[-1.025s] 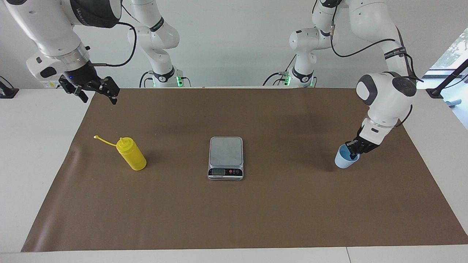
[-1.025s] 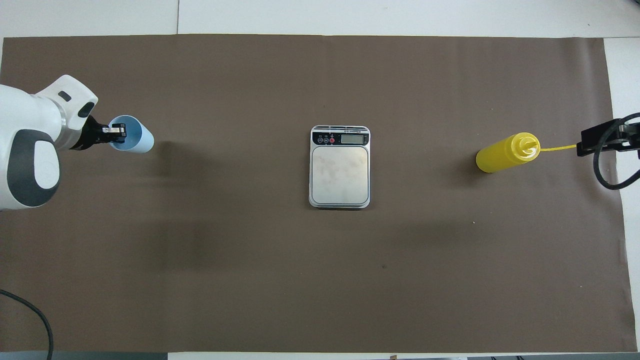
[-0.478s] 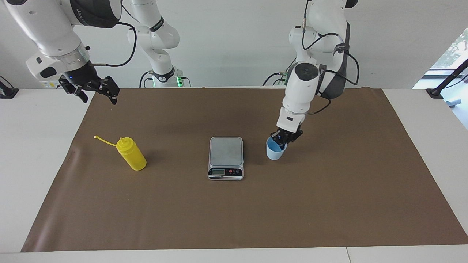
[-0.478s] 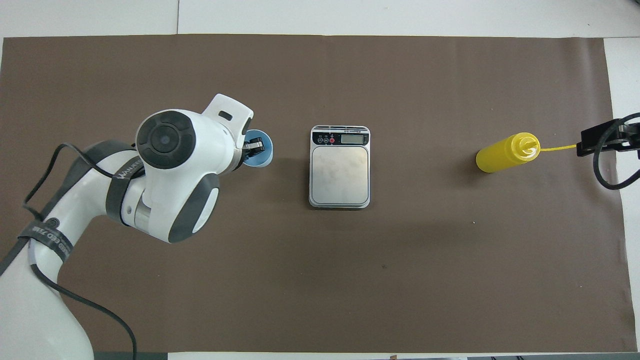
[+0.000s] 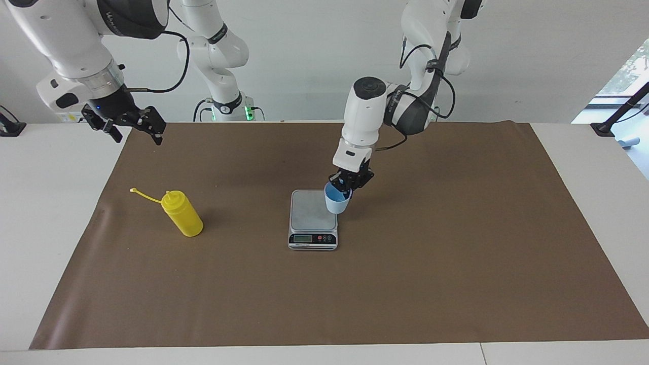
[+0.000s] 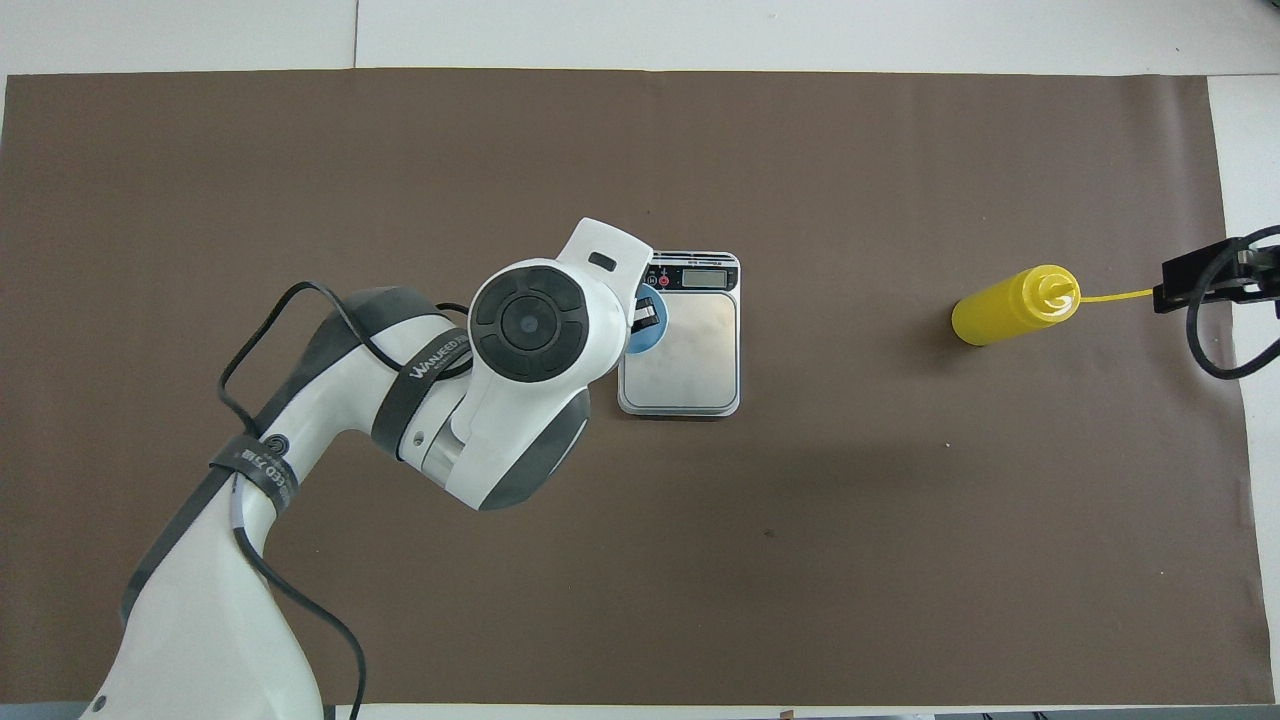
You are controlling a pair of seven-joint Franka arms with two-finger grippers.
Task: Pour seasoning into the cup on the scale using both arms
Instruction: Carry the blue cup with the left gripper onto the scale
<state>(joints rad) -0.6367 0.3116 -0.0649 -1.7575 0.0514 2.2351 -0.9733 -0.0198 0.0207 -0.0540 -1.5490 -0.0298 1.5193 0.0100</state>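
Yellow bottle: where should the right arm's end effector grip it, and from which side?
Probably the yellow bottle mid-body, coming in level from the robots' side. It stands upright on the brown mat, its body an even cylinder. The cone nozzle tapers and the cap strap sticks out toward the right arm's end, so avoid the top.

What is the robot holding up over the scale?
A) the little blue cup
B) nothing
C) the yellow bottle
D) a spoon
A: the left gripper pinches the rim of the blue cup over the edge of the scale, while the yellow bottle stands alone on the mat.
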